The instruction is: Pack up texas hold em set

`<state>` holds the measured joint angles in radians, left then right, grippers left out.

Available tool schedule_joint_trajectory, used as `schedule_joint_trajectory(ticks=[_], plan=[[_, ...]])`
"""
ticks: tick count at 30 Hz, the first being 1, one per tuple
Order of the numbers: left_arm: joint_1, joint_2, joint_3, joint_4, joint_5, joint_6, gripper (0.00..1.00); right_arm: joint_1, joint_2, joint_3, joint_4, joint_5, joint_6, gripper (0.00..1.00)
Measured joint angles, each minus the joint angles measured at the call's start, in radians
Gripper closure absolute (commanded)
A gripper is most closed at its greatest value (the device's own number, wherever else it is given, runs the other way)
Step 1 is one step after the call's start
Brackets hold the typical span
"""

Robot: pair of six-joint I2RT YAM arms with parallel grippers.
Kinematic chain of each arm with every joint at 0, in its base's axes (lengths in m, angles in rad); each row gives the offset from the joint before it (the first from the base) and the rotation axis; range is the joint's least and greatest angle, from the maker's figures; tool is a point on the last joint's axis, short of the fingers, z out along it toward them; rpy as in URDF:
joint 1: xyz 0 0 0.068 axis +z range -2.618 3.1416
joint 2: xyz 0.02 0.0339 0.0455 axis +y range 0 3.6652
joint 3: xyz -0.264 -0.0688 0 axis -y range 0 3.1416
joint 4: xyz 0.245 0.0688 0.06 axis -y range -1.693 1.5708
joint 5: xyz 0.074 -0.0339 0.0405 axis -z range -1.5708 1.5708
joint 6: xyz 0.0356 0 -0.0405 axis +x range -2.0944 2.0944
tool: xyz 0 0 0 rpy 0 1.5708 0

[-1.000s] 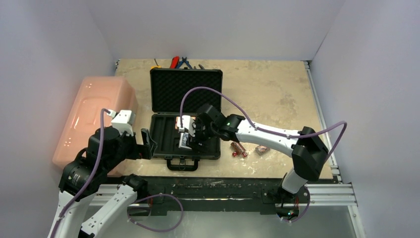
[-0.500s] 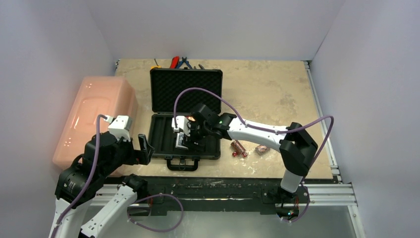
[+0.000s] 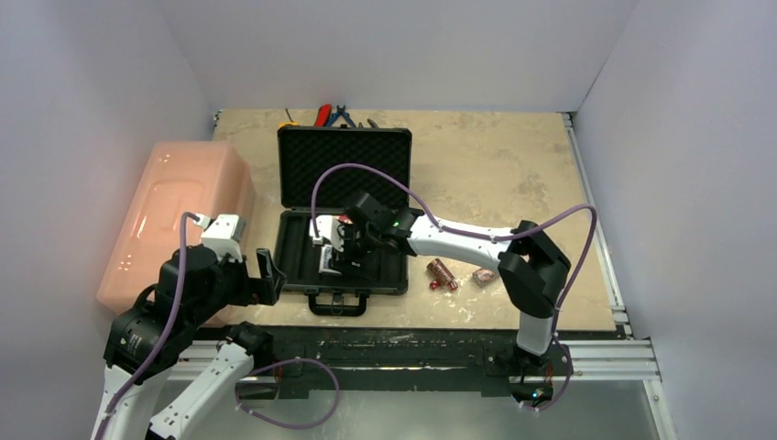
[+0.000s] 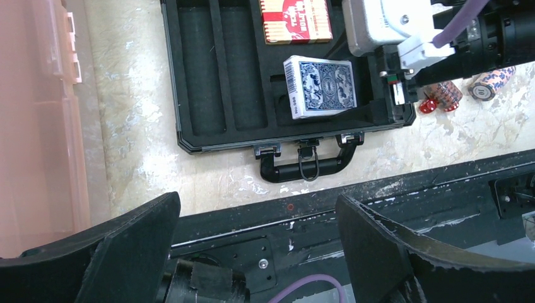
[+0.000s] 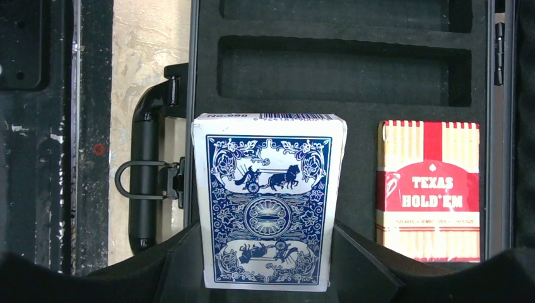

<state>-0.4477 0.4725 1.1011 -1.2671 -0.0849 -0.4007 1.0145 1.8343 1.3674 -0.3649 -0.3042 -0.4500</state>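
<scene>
The black case (image 3: 344, 165) lies open on the table, lid back and handle (image 4: 309, 167) toward me. A red card deck (image 5: 429, 189) lies in its foam tray. My right gripper (image 5: 267, 240) is shut on the blue card deck (image 5: 268, 196), a finger on each long side, and holds it over the tray's near right part (image 4: 320, 86). Two reddish chip rolls (image 3: 441, 270) (image 3: 485, 276) and two red dice (image 3: 433, 285) lie on the table right of the case. My left gripper (image 4: 258, 240) hangs open and empty by the case's near left corner, left of the handle.
A large pink translucent bin (image 3: 179, 215) stands along the left edge, close to my left arm. Pliers and other tools (image 3: 334, 115) lie behind the case lid. The long foam slots (image 4: 208, 82) on the tray's left hold nothing.
My right gripper has shifted a little to the left with the blue deck. The left arm pulled back toward the near left early on, then held still.
</scene>
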Motion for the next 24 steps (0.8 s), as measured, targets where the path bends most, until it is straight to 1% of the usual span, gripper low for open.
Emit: schedule_joint_trajectory(ticks=[24], plan=[[0.000,0.014,-0.002,0.000,0.000,0.000,0.07,0.005,0.084,0.048,0.017,-0.004,0.001,1.00]])
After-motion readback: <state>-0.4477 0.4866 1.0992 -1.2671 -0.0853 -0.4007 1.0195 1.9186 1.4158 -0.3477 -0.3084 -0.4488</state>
